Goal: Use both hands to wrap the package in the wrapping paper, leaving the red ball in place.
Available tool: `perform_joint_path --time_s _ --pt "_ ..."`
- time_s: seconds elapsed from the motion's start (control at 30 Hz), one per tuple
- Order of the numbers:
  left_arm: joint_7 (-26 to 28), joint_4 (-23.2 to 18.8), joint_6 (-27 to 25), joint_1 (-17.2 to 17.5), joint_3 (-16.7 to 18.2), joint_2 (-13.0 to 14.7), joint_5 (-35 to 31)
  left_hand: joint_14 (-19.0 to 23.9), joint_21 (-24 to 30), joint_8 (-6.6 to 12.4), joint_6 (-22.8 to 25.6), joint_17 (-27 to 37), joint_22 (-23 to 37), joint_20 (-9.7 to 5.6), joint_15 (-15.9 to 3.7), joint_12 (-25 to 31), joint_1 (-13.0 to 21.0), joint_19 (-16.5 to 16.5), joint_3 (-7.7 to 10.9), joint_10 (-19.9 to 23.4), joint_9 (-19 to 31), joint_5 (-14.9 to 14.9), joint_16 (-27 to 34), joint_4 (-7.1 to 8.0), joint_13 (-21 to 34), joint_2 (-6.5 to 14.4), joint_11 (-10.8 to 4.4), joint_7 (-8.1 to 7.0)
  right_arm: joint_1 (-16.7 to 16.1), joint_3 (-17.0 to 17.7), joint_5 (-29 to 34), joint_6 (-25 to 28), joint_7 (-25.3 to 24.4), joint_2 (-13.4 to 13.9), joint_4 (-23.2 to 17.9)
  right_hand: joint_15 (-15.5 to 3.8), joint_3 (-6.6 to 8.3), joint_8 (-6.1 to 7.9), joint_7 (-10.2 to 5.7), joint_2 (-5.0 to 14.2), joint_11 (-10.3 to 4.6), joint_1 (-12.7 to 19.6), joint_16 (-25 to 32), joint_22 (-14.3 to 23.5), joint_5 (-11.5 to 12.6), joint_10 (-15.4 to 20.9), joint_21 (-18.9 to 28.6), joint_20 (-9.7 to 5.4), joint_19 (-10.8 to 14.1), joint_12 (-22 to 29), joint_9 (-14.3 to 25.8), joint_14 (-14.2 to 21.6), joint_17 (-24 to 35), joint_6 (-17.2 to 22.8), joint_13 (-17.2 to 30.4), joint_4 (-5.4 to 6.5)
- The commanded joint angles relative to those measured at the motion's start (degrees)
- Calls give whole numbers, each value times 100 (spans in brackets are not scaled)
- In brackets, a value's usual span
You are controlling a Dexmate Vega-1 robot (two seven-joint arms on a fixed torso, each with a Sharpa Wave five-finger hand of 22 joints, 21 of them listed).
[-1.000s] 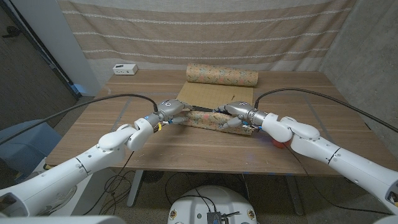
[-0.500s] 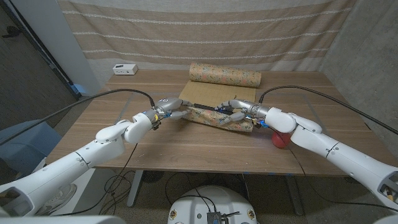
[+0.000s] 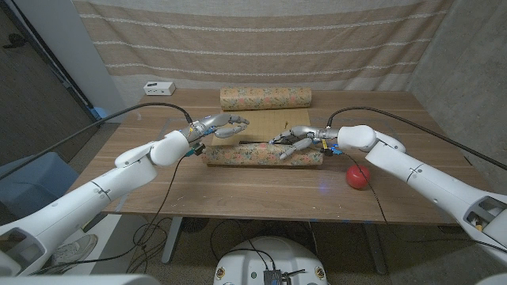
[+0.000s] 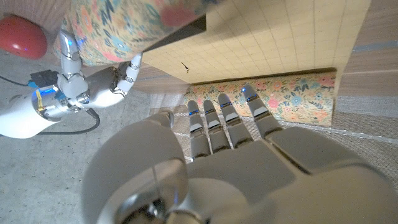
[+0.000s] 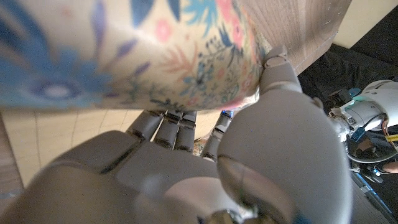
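The left hand point(image 3: 215, 124) hovers above the table with its fingers spread and nothing in them, just past the left end of the near roll and a little behind it. In its wrist view the straightened fingers point(image 4: 227, 118) point toward the rolled wrapping paper point(image 4: 292, 99) (the grid-printed underside of a loose sheet shows above them). The near end of the floral paper, curled into a roll, lies in the middle of the table with its long axis running across, left to right, parallel to the rolled far end of the same sheet. The right hand point(image 3: 297, 139) sits on the near roll's right part; its fingers are curled down over the top edge and appear to grip the paper there, with floral paper pressed close in its wrist view. The red ball point(image 3: 357, 176) rests just beyond the near roll's right end, beneath the right forearm and apart from the paper. Judged from this, the left hand is the free one and stays raised, reaching toward the far roll.
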State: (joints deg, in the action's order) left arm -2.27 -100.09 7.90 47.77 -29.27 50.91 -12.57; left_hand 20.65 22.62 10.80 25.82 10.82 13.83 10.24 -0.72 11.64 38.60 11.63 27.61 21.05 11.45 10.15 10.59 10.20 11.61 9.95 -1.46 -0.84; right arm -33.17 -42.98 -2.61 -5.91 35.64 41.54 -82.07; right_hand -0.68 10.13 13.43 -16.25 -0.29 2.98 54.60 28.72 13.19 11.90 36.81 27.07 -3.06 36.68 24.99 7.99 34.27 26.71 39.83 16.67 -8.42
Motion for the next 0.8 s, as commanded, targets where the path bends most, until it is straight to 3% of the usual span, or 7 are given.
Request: perform_joint_path --time_s 0.03,0.27,0.37,0.47,0.6,0.73,0.8 --pt "-144 -85 208 6 117 86 432 -48 -23 -12 -55 18 2 8 18 -20 -108 -14 -44 -54 -6 -2 11 -22 31 -16 -7 -11 595 -340 -901 510 1292 -273 662 -983 527 13 1897 1187 119 1060 1937 29 9 2842 192 135 283 688 416 2598 1599 2229 587 491" --pt "-45 -174 263 98 178 146 408 -73 -21 -30 -138 8 -6 15 -12 -22 -199 -22 -74 -95 -11 -7 11 -61 32 -63 -3 -34 687 -309 -1431 914 1598 -380 841 -792 963 23 2276 1138 219 1302 1935 28 -50 3109 592 329 821 894 564 3106 1628 2301 693 341" --pt "-3 -229 278 139 193 181 345 -87 -23 -26 -148 0 -10 20 -16 -19 -236 -33 -86 -108 -14 -10 9 -86 33 -88 26 -45 572 -203 -1623 1101 1409 -328 702 -734 1154 24 2405 1125 273 1280 1826 17 -105 3270 872 343 1238 855 637 3410 1452 2306 518 322" --pt "24 -308 298 182 200 227 256 -98 -24 -20 -147 -7 -14 22 -22 -14 -258 -38 -99 -110 -17 -14 7 -112 33 -121 32 -50 287 -12 -1710 1291 826 -152 233 -700 1262 44 2528 1117 383 1098 1794 3 -81 3590 1127 250 1567 863 710 3840 1294 2308 350 419" --pt "24 -530 273 255 221 343 70 -106 -23 -7 -136 -26 -24 22 -34 -9 -264 -36 -120 -117 -23 -18 4 -196 31 -211 9 -98 -125 200 -1523 1260 -153 92 -427 -778 1330 34 2559 1112 350 922 1800 -11 -52 3892 1346 147 1843 882 739 4155 1221 2254 226 531" --pt "-215 -931 83 260 164 553 -311 -173 -78 30 -65 -77 -83 47 -113 17 -72 -140 -198 -116 -46 -9 -9 -708 17 -661 -165 -334 -221 188 -1266 1143 -514 197 -656 -901 1362 -58 2409 1083 229 825 1841 -26 -68 3986 1464 1 1942 971 684 4282 1287 2127 318 585" --pt "-233 -1245 -87 284 89 681 -879 -323 -119 -4 -184 -80 -132 28 -212 -7 145 -185 -282 -237 -52 -9 -26 -1096 7 -983 -292 -510 -232 161 -1179 1039 -574 208 -673 -949 1373 -110 2379 1065 188 800 1828 -35 -91 4012 1511 -46 1967 1026 650 4328 1277 2072 378 591"
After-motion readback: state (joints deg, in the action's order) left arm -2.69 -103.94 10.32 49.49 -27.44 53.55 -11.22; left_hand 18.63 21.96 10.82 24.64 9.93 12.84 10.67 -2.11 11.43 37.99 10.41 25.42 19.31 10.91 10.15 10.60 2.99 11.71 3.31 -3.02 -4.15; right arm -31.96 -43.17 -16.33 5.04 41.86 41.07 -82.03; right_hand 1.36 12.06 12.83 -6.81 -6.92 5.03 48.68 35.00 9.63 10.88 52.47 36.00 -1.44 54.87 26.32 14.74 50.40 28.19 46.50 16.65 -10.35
